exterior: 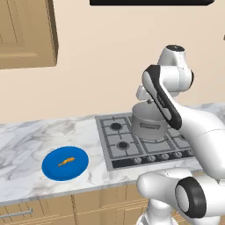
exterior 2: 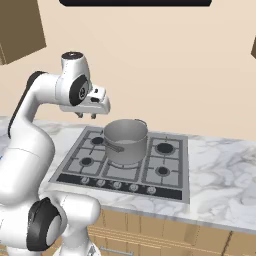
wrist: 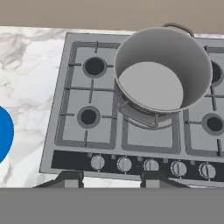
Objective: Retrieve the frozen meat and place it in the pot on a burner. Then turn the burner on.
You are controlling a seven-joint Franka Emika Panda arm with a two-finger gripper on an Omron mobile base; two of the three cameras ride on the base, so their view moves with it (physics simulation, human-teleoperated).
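While the gripper (exterior 2: 87,116) hangs above the hob's (exterior 2: 165,172) front edge, its fingers stand apart with nothing between them. Pot (exterior 2: 125,140) sits on the hob's centre burner, empty, grey inside, one handle (wrist: 177,27) toward the wall. Meat (exterior: 66,161), a thin orange sliver, lies on the plate (exterior: 57,171). Plate rests on the marble counter (exterior: 26,145), left of the hob, near the front edge, well apart from the pot. Five knobs (wrist: 151,165) line the hob's front strip. From the hand view the fingertips (wrist: 70,178) point down at the front of the hob, the plate's blue rim at the left edge.
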